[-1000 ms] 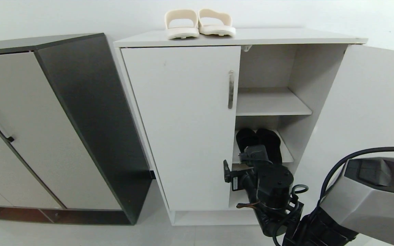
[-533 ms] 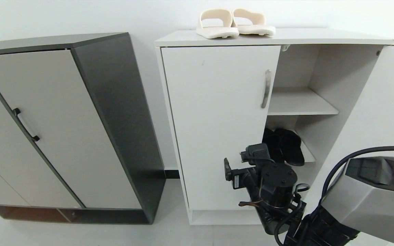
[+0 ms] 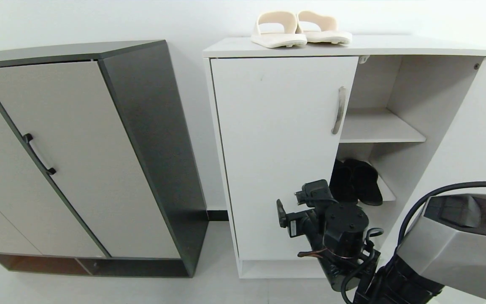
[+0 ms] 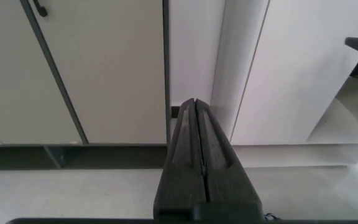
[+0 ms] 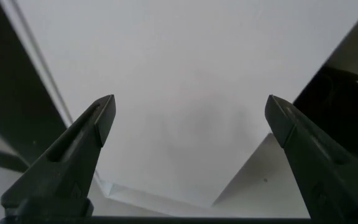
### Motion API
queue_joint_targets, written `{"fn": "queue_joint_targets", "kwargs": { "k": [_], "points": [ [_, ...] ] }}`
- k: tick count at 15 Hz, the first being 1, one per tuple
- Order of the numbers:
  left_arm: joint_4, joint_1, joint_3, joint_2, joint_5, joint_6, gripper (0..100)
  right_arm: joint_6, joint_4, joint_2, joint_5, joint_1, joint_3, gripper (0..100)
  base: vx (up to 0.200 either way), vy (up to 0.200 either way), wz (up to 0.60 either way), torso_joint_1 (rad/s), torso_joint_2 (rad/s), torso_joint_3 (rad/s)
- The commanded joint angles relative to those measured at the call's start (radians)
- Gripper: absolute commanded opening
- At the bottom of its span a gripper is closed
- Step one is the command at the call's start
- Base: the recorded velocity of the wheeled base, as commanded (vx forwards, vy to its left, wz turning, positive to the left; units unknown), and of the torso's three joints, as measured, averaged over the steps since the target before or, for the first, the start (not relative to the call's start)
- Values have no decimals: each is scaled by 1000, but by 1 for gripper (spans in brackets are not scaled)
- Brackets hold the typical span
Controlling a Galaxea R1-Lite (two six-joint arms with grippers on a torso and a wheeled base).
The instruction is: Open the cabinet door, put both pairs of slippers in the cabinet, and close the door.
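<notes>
This looks like a home entryway or hall corner given over to shoe storage. Two tall cabinets stand side by side against a bare white wall [image 3: 99, 21] on a pale tiled floor [image 3: 217, 287]: a dark cabinet [image 3: 141, 139] with grey doors on the left of the frame and a white cabinet [image 3: 276, 169] at centre right. Beige slippers [image 3: 281, 41] sit on the white cabinet's top, and black slippers [image 3: 363, 181] lie inside it under a shelf [image 3: 378, 128].

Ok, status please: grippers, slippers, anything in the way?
Left gripper shut, empty. Right gripper open, before the closed left door. Black slippers inside on lower shelf; beige slippers on cabinet top. Right door open; no obstacle seen.
</notes>
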Motion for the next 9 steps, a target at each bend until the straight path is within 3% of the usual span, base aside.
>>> {"fn": "queue_joint_targets", "kwargs": {
  "k": [1, 9],
  "points": [
    [0, 0, 0, 1, 0, -1, 0, -1, 0, 4, 1, 0, 1, 100, 0, 0, 0, 0, 0, 0],
    [0, 0, 0, 1, 0, -1, 0, -4, -3, 4, 15, 1, -1, 100, 0, 0, 0, 0, 0, 0]
  ]
}}
